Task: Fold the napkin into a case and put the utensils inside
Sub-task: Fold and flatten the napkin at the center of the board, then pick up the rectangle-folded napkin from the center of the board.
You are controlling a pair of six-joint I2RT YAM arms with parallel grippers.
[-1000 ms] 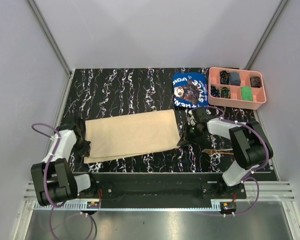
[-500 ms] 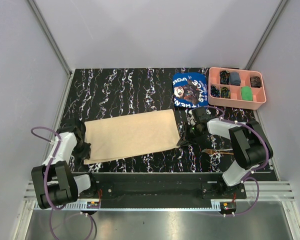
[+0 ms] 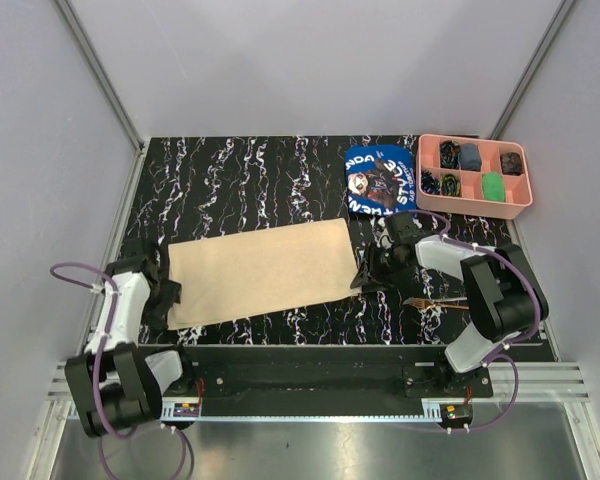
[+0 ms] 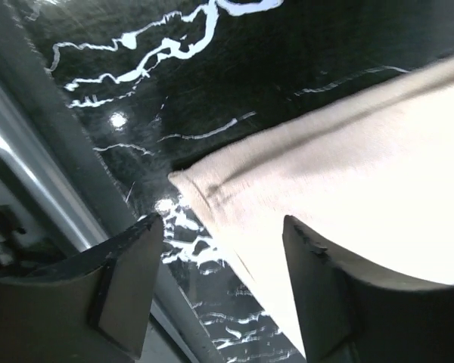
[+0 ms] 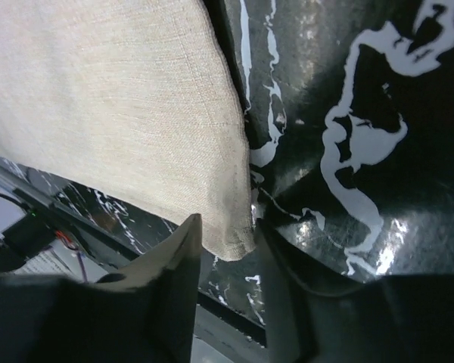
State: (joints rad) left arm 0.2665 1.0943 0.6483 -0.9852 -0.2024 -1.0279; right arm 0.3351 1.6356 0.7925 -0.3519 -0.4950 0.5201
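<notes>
The plain beige napkin (image 3: pixel 255 272) lies flat as a wide folded rectangle on the black marbled table. My left gripper (image 3: pixel 163 295) is at the napkin's near left corner. In the left wrist view its jaws stand wide apart, with the napkin corner (image 4: pixel 189 181) lying loose between them. My right gripper (image 3: pixel 365 278) is at the near right corner. Its jaws are parted around the cloth corner (image 5: pixel 231 238) without pinching it. A thin brown utensil (image 3: pixel 438 300) lies by the right arm, partly hidden under it.
A blue printed cloth (image 3: pixel 380 180) lies behind the right gripper. A pink compartment tray (image 3: pixel 520 205) holding small items sits at the back right. The table's near edge and metal rail (image 4: pixel 53 189) run close to both grippers.
Both grippers were shut on the napkin's near corners and have opened, letting the cloth go. The left arm has shifted slightly toward the near edge.
</notes>
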